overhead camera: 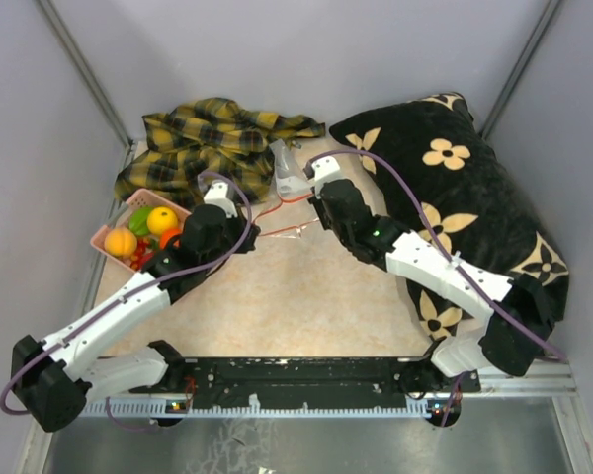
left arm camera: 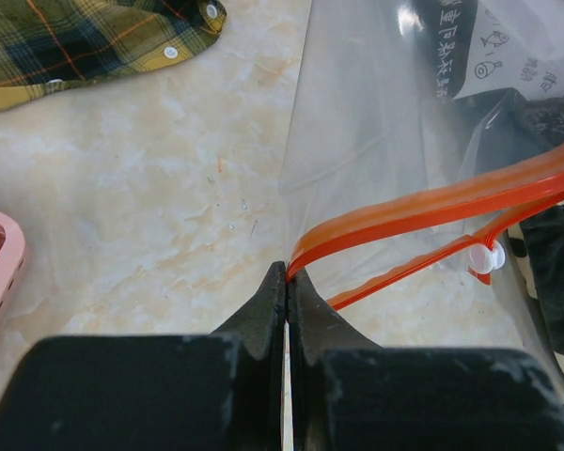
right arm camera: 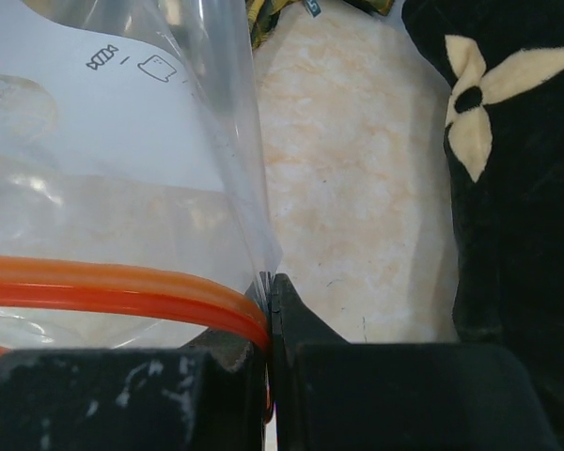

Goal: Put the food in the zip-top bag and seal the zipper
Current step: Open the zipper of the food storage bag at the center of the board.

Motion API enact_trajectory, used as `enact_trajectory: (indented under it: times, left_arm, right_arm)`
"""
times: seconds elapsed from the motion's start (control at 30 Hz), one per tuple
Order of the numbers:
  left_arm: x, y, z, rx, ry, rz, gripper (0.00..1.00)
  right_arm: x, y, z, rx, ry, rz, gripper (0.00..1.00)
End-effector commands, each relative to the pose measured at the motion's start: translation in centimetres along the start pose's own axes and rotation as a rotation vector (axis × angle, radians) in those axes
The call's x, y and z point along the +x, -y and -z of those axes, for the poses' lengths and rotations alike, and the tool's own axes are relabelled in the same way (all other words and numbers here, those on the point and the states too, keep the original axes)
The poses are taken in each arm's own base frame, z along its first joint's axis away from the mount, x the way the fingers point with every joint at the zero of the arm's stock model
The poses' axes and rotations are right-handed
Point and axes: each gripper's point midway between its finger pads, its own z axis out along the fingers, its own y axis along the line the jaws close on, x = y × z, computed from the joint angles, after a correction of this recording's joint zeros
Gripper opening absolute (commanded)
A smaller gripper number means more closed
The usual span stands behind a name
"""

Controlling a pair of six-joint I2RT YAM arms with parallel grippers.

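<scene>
my left claw [left arm camera: 288, 278] pinching the zipper [left arm camera: 432, 202] end, right claw [right arm camera: 268, 284] clamped on the bag [right arm camera: 113, 169] edge, probably the strip too, food [overhead camera: 161, 219] in basket [overhead camera: 101, 237]

On the table [overhead camera: 306, 296] the basket [overhead camera: 104, 237] lies at the left side, and the food [overhead camera: 161, 219] is inside it. Behind the basket, at the far edge, lies the shirt [overhead camera: 208, 133]. The cushion [overhead camera: 474, 197] takes the right side, from far to near. Between the shirt and the cushion lies the zip-top bag [overhead camera: 292, 176], with its mouth to the near side. The zipper [left arm camera: 432, 202] runs left to right along this mouth. The left gripper [left arm camera: 288, 282] pinches its left end and the right gripper [right arm camera: 268, 282] pinches its right end. The slider [left arm camera: 486, 258] sits on the zipper, toward the cushion.
</scene>
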Motion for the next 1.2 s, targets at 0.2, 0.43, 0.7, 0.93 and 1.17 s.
enact_trajectory:
  times: [0.2, 0.43, 0.7, 0.93, 1.17]
  left_arm:
    - [3.1, -1.5, -1.1, -0.021, -0.038, 0.018, 0.00]
    - [1.7, 0.7, -2.1, 0.072, 0.034, 0.094, 0.31]
    - [-0.3, 2.3, -3.0, 0.132, 0.109, 0.117, 0.57]
    - [-1.1, 2.5, -4.7, 0.104, 0.122, 0.097, 0.57]
    - [-0.3, -0.3, -5.2, -0.037, 0.083, 0.051, 0.17]
  right_arm:
    - [0.7, -2.2, 0.4, -0.146, -0.015, -0.031, 0.00]
    - [1.8, -5.8, 0.2, -0.189, -0.067, 0.051, 0.00]
    - [2.2, -7.5, 0.1, -0.220, -0.089, 0.043, 0.00]
    - [2.4, -8.1, 0.1, -0.238, -0.100, 0.039, 0.00]
    - [2.4, -6.3, 0.3, -0.160, -0.106, 0.052, 0.00]
